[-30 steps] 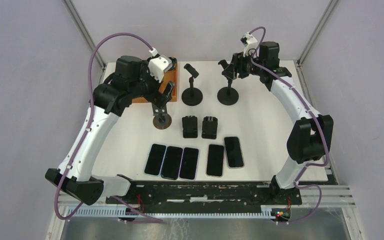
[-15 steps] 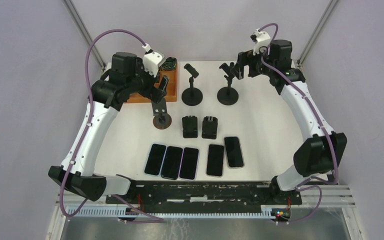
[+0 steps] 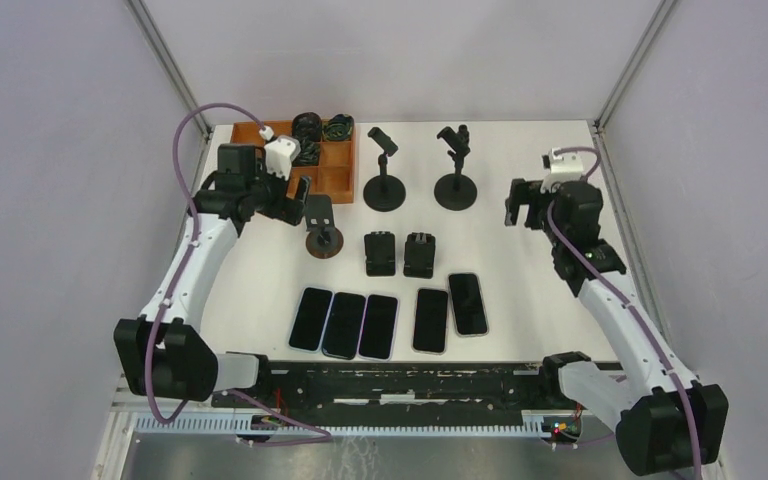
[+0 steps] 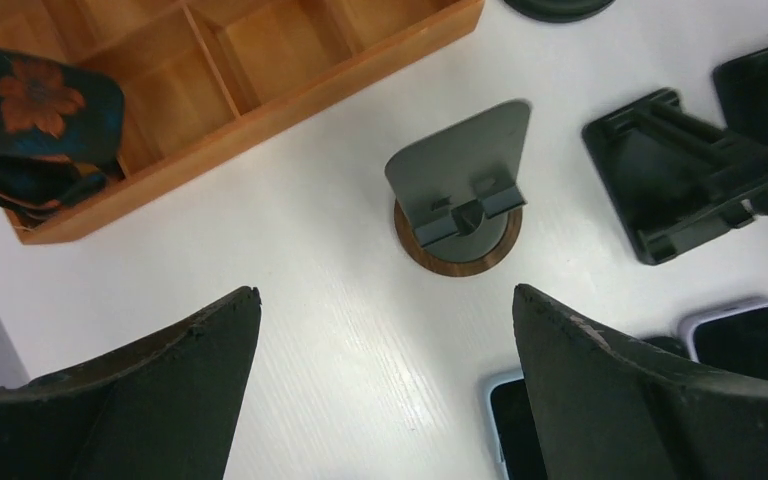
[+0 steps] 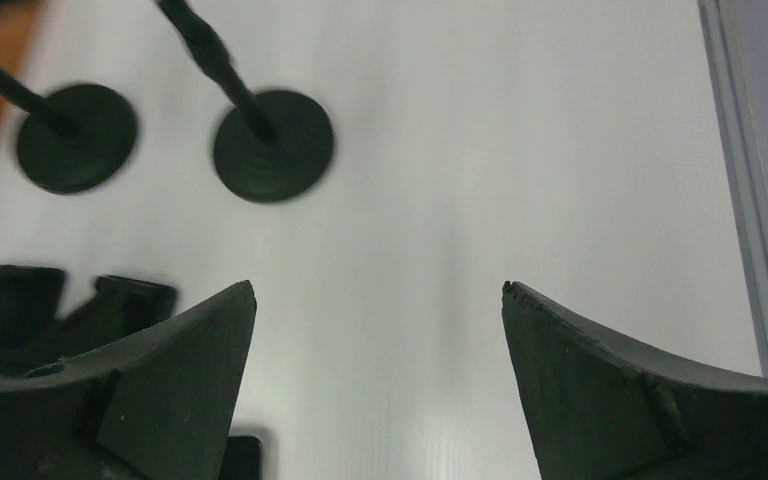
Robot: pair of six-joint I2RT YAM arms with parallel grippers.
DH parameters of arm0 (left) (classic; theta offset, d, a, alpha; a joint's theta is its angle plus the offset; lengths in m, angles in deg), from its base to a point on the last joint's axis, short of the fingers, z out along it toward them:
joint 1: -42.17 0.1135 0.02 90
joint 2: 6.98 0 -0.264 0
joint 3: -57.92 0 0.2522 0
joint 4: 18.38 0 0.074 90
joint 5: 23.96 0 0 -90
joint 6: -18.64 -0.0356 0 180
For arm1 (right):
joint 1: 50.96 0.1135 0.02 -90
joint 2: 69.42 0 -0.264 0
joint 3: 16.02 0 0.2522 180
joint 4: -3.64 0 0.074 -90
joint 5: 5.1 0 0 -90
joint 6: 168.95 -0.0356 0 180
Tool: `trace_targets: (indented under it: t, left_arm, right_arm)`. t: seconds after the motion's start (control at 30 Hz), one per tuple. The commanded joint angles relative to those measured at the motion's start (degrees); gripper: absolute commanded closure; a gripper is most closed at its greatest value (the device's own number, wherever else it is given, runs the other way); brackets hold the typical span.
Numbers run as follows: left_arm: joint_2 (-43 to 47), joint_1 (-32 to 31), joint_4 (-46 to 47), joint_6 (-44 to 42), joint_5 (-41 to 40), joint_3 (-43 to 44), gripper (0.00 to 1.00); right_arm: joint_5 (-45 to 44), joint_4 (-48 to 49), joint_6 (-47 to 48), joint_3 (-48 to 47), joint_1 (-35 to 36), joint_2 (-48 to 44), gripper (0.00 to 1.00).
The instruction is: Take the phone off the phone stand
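L gripper (image 4: 383, 292) is released, fingers (image 4: 140, 400) spread wide and holding nothing. It hovers near the far-left corner of the counter (image 3: 530, 280), just by the tray (image 3: 345, 178). In wrist view the round-base stand (image 4: 457, 205) sits upright betw. the fingers, apart from both. R gripper (image 5: 378, 286) is released too and empty, over the right edge; its view is blurred. Five phones (image 3: 379, 326) lie flat, dark faces up, in a row along the near edge. Three are packed close on the left, two more to the right, the rightmost set a bit farther from the edge. Two folding stands (image 3: 380, 253) sit side by side just beyond the row, mid-counter. Two pole stands (image 3: 455, 190) stand toward the far edge, right of the tray. One tray compartment holds a dark cloth (image 4: 20, 130) w/ orange flowers.
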Motion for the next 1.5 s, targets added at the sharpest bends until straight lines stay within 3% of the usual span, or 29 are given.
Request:
trace_targets:
  t: [0.0, 0.2, 0.33, 0.53, 0.7, 1.13, 1.27, 1.3, 1.37, 1.47]
  left_arm:
    - [2.0, 1.7, 14.8, -0.2, -0.5, -10.5, 0.0]
    - [3.6, 2.6, 29.8, -2.5, 1.5, -25.7, 0.0]
    - [1.5, 4.5, 41.2, -0.5, 2.4, -30.8, 0.0]
    - [-0.6, 10.0, 59.1, 6.9, 2.2, -37.7, 0.0]
    - [-4.7, 11.6, 66.2, 10.6, 1.4, -40.1, 0.0]
    - [-8.8, 12.0, 88.2, 17.6, 4.1, -50.0, 0.0]
    - [-10.8, 12.0, 110.2, 19.2, 1.8, -60.6, 0.0]
    - [-11.2, 11.7, 111.9, 18.4, 1.6, -61.8, 0.0]
    - [-14.5, 11.0, 122.8, 18.5, 2.3, -65.0, 0.0]
    - [-12.2, 8.7, 116.7, 15.2, 0.0, -64.2, 0.0]
  right_arm:
    - [-21.3, 9.9, -2.8, 14.2, -0.2, -5.1, 0.02]
    - [-33.9, 33.7, 6.9, 37.6, -0.2, -13.2, 0.02]
    - [-37.5, 46.0, 7.7, 45.5, -0.2, -12.1, 0.02]
    - [-42.3, 57.8, 6.2, 49.0, -0.2, -1.6, 0.02]
    - [-45.1, 63.3, 3.7, 49.8, -0.2, 4.4, 0.02]
    - [-47.9, 75.2, 4.2, 53.7, -0.2, 9.2, 0.02]
    - [-50.1, 87.1, 3.9, 58.5, -0.2, 11.1, 0.02]
    - [-50.2, 90.0, 4.8, 59.4, -0.2, 11.7, 0.02]
    - [-48.6, 86.5, 4.2, 58.7, -0.2, 10.8, 0.02]
    - [-48.1, 87.7, 5.3, 58.6, -0.2, 11.4, 0.02]
